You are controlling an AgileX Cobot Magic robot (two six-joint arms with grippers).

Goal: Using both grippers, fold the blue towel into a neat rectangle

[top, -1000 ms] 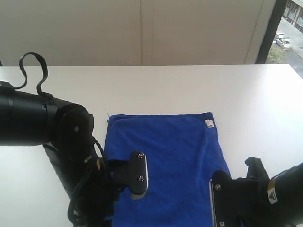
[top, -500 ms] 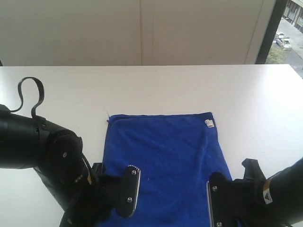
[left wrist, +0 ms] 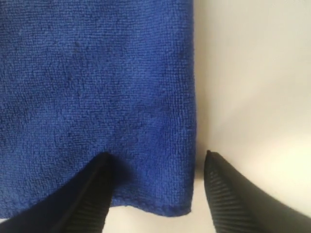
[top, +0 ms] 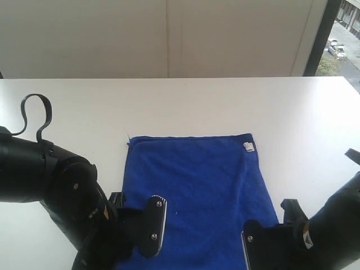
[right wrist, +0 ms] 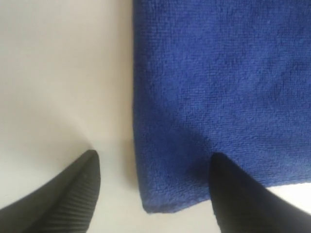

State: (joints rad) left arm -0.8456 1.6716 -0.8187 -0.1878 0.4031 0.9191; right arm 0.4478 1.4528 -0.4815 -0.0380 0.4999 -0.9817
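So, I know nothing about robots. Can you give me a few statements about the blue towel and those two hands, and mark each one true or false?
1. The blue towel lies spread flat on the white table. True.
2. The left hand and the right hand are each at a near corner of the towel. True.
3. Both hands are clamped shut on the cloth. False: both are open. Each has one finger over the towel and the other over bare table, straddling a side edge.
4. The towel's white tag sits at a corner next to the hands. False: it is at the far right corner in the exterior view, away from both hands.
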